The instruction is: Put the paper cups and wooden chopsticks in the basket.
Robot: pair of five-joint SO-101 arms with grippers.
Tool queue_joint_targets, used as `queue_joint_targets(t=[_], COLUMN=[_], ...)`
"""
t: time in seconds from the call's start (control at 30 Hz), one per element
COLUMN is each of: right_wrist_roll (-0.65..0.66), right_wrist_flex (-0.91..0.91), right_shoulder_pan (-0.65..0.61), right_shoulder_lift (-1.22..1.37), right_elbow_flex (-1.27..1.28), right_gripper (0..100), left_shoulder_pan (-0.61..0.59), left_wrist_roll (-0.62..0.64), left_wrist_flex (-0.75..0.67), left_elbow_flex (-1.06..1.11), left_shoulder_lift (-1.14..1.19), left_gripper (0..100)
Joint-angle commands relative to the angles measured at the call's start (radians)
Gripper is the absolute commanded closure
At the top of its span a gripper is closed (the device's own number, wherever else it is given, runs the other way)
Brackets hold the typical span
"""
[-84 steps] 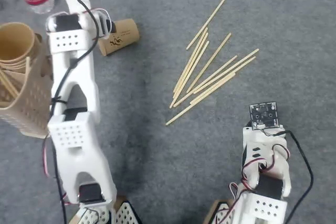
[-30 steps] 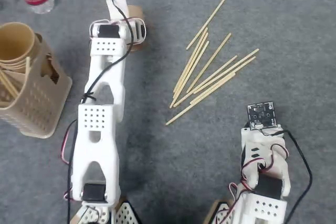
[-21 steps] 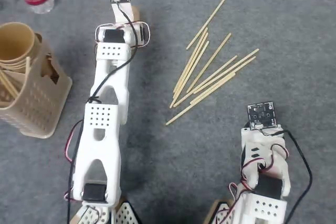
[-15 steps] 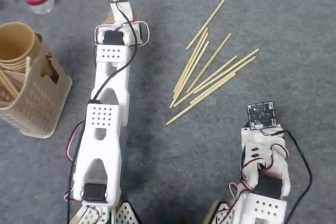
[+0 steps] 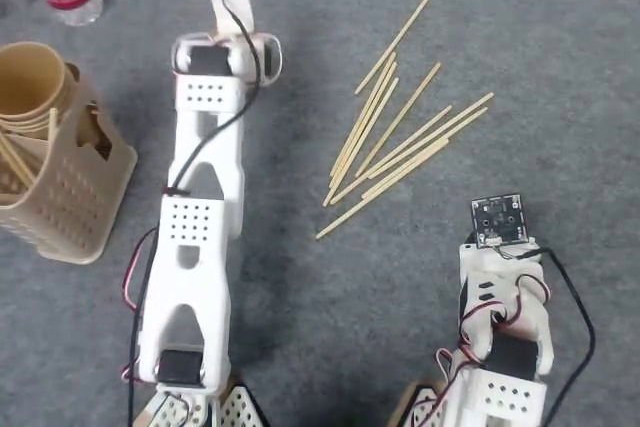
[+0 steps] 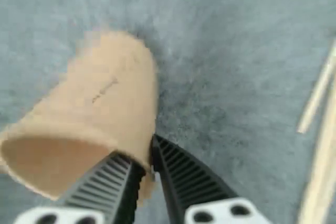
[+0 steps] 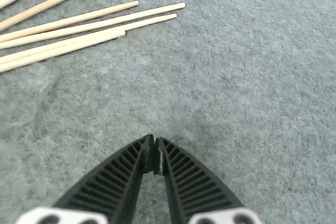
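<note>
Paper cup (image 6: 105, 98), free before, now rim-pinched by left hand (image 6: 148, 156); right hand (image 7: 156, 145) pressed together.

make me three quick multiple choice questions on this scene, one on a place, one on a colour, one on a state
1. Where does the basket stand in the high view?
A. at the far left of the mat
B. in the middle
C. at the far right

2. What colour is the mat?
A. green
B. grey
C. red

3. How is the right gripper?
A. wide open
B. shut on a chopstick
C. shut, holding nothing

Answers:
1. A, the basket sits at the left edge of the high view.
2. B, grey felt shows in every view.
3. C, its jaws meet over bare mat.
</note>
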Motion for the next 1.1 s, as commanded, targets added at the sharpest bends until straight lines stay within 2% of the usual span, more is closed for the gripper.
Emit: queue_joint_targets(t=[0.0, 0.33, 0.5, 0.67, 0.83, 0.97, 1.07], right_wrist_roll=[0.012, 0.012, 0.012, 0.012, 0.012, 0.012, 0.012], right_wrist_flex=[0.002, 0.005, 0.005, 0.005, 0.007, 0.007, 0.007], right_shoulder_pan=[-0.007, -0.007, -0.007, -0.008, -0.008, -0.008, -0.008], right_shoulder_lift=[-0.001, -0.001, -0.001, -0.001, -0.001, -0.001, -0.001], right_elbow_flex=[0.018, 0.018, 0.018, 0.018, 0.018, 0.018, 0.018], right_gripper=[98.3, 98.3, 98.3, 98.3, 98.4, 98.4, 98.4], left_shoulder_pan=[-0.002, -0.077, -0.124, -0.209, -0.338, -0.456, -0.496], left_wrist_roll=[-0.098, -0.258, -0.512, -0.709, -0.913, -0.941, -0.925], left_wrist_flex=[0.115, 0.298, 0.338, 0.338, 0.338, 0.338, 0.338], left_elbow_flex=[-0.045, -0.045, -0.039, -0.039, -0.027, 0.039, 0.133], left_shoulder_lift=[-0.250, -0.626, -0.856, -1.057, -1.165, -1.208, -1.255], left_gripper=[99, 99, 99, 99, 99, 99, 99])
